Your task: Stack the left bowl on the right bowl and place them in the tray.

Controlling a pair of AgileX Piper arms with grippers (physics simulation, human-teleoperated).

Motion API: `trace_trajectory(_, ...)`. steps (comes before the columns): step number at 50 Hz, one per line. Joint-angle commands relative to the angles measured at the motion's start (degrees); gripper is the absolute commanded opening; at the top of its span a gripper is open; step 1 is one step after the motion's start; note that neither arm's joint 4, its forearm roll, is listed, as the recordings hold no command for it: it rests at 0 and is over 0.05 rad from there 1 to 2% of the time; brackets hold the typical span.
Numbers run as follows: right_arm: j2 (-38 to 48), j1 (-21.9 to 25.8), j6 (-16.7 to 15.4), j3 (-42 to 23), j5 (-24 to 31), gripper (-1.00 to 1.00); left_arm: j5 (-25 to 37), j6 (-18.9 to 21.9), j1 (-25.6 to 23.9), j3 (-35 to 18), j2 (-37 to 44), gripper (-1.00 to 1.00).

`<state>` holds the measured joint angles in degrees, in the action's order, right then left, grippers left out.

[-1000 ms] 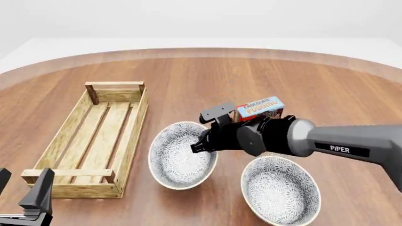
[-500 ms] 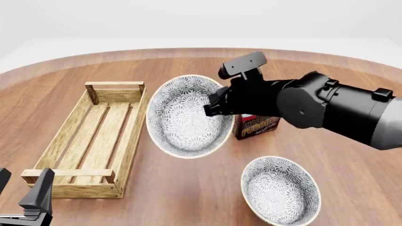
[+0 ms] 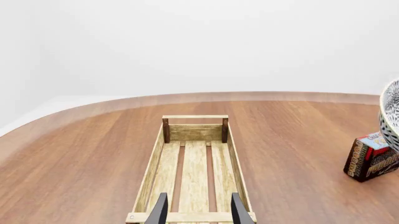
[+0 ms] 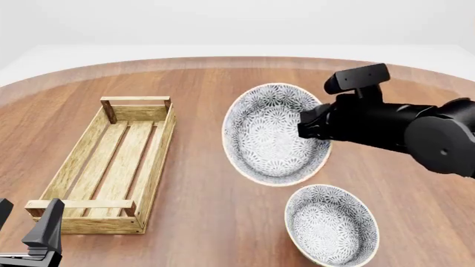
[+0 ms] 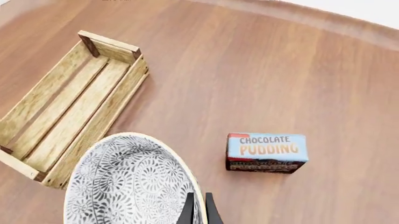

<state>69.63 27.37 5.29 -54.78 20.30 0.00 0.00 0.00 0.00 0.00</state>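
The right gripper [image 4: 306, 127] had its jaws pinched on the rim of the left bowl [image 4: 275, 133], which hung tilted in the air, its patterned inside turned toward the near edge of the counter [image 4: 208, 89]. Below it, a little nearer, the right bowl [image 4: 331, 223] sat flat on the wood. From the right wrist view the lifted bowl's cream rim overlapped the tray's [image 4: 115, 161] near corner, with the chocolate pudding box [image 5: 267, 152] lying well beyond the bowl on bare wood. The tray stood well to the side of both bowls — a wide strip of open counter lay between. The left gripper [image 3: 198, 211] hung just short of the tray's near end bar, jaws spread, pinching nothing.
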Motion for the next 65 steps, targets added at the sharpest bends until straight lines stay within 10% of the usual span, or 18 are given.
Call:
trace_trajectory(1,-6.92,-3.71,2.86,7.53,-1.39,-1.00,0.00,0.00,0.00,0.00,0.00,1.00)
trace_trajectory(65,-21.37,-14.06,14.83,38.96,-15.40,-1.00,0.00,0.00,0.00,0.00,0.00,1.00)
